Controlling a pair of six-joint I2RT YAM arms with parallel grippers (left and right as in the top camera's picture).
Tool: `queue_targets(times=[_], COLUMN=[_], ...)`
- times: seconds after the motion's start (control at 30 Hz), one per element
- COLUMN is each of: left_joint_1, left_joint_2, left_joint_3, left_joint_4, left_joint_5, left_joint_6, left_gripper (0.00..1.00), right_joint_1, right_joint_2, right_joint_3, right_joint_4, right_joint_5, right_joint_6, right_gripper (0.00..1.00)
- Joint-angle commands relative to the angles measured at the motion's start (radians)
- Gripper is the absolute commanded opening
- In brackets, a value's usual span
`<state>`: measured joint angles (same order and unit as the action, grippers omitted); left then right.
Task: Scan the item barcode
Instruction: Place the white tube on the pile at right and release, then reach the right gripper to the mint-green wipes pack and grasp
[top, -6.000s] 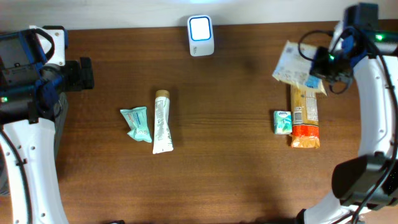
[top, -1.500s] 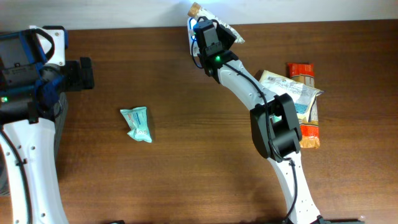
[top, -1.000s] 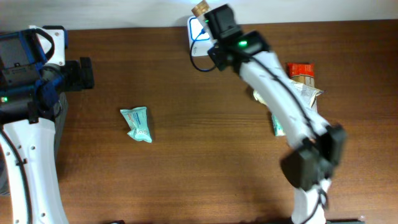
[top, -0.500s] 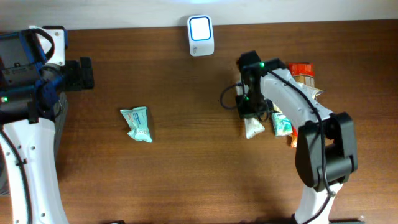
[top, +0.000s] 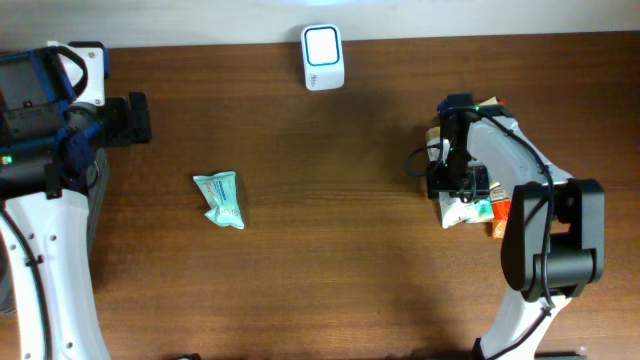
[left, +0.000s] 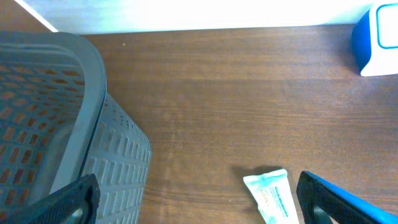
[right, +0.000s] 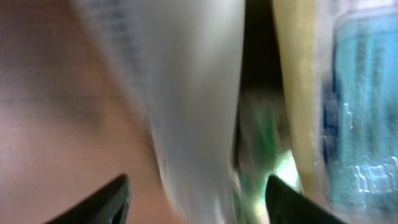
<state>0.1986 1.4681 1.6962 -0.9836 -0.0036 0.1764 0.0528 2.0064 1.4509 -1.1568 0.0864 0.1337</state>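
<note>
The white scanner (top: 323, 57) stands lit at the table's back edge and shows as a blue and white box (left: 379, 37) in the left wrist view. A white tube (top: 458, 212) lies at the right among other packs. My right gripper (top: 455, 183) hovers over it. In the blurred right wrist view the tube (right: 193, 106) runs between the fingers of the right gripper (right: 199, 202), which stand apart and clear of it. My left gripper (left: 199, 205) is open and holds nothing, far left (top: 138, 118).
A teal packet (top: 219, 198) lies left of centre, also seen as a packet (left: 273, 196) near the left fingers. A grey mesh basket (left: 62, 124) stands at the far left. An orange pack (top: 498, 207) and a small green box (top: 481, 208) lie beside the tube.
The right arm swung the tube from the scanner down to the pile at the right. Its jaws went from shut on the tube to apart. The left arm stayed still.
</note>
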Motion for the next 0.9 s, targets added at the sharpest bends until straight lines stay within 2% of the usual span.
queue_targets(times=[0.0, 0.03, 0.1, 0.23, 0.3, 0.4, 0.5, 0.63, 0.67, 0.73, 0.87], left_joint_1=[0.001, 0.001, 0.001, 0.001, 0.001, 0.001, 0.001, 0.001, 0.001, 0.001, 0.001], left_joint_2=[-0.008, -0.008, -0.008, -0.008, -0.008, -0.008, -0.008, -0.008, -0.008, -0.008, -0.008], left_joint_3=[0.003, 0.003, 0.003, 0.003, 0.002, 0.003, 0.003, 0.003, 0.003, 0.003, 0.003], left_joint_4=[0.000, 0.000, 0.000, 0.000, 0.000, 0.000, 0.001, 0.001, 0.001, 0.000, 0.001], left_joint_5=[0.007, 0.007, 0.007, 0.007, 0.007, 0.007, 0.007, 0.007, 0.007, 0.007, 0.007], left_joint_6=[0.013, 0.013, 0.013, 0.013, 0.013, 0.013, 0.013, 0.013, 0.013, 0.013, 0.013], left_gripper=[0.99, 0.99, 0.99, 0.99, 0.99, 0.99, 0.99, 0.99, 0.99, 0.99, 0.99], right_joint_1=[-0.004, 0.002, 0.020, 0.092, 0.197, 0.369, 0.481, 0.657, 0.689, 0.721, 0.743], right_joint_2=[-0.011, -0.011, -0.011, -0.001, 0.018, 0.069, 0.130, 0.279, 0.316, 0.363, 0.404], right_joint_3=[0.222, 0.348, 0.471, 0.470, 0.458, 0.458, 0.458, 0.458, 0.458, 0.458, 0.458], right_joint_4=[-0.146, -0.237, -0.279, -0.165, -0.063, 0.083, 0.214, 0.410, 0.462, 0.536, 0.560], right_joint_5=[-0.054, -0.086, -0.208, -0.473, -0.537, -0.534, -0.531, -0.517, -0.516, -0.516, -0.517], right_joint_6=[-0.033, -0.032, -0.032, -0.032, -0.021, 0.025, 0.082, 0.111, 0.106, 0.080, 0.081], right_gripper=[0.70, 0.71, 0.82, 0.84, 0.84, 0.81, 0.80, 0.80, 0.80, 0.72, 0.67])
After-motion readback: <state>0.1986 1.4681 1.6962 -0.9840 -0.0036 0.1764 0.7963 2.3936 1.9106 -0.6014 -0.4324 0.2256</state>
